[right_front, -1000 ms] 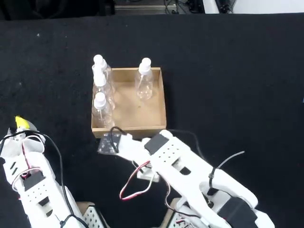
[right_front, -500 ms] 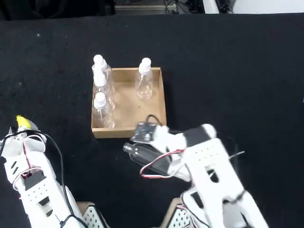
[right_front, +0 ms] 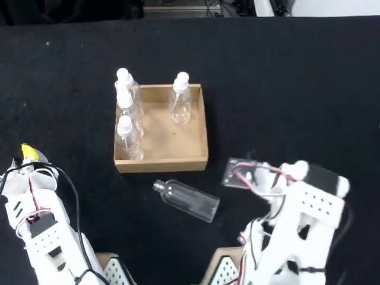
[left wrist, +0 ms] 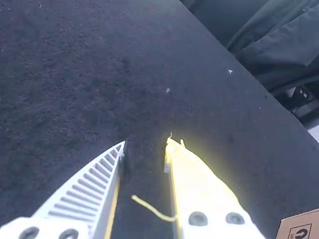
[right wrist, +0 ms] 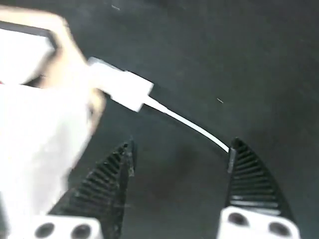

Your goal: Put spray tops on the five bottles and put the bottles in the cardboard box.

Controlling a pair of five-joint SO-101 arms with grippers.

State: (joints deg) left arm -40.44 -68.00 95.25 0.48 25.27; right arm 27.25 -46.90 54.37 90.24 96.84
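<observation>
The cardboard box (right_front: 202, 127) holds several clear bottles with white spray tops: three along one wall (right_front: 125, 101) and one at the far side (right_front: 180, 98). A capless bottle (right_front: 189, 200) lies on its side on the black table in front of the box. The right arm (right_front: 306, 205) stands to the right of this bottle. My right gripper (right wrist: 181, 147) is open over the table, above a loose white spray top (right wrist: 121, 88) whose thin tube (right wrist: 189, 127) runs toward one fingertip. My left gripper (left wrist: 144, 147) hovers open and empty over bare table at the near left (right_front: 27, 153).
The black tabletop (right_front: 285, 89) is free to the right of and behind the box. A corner of cardboard (left wrist: 299, 228) shows at the edge of the left wrist view. Red and white cables (right_front: 261, 181) hang from the right arm.
The right arm has swung from the box's front edge over to the right, uncovering the capless bottle lying on the table. The left arm has stayed put.
</observation>
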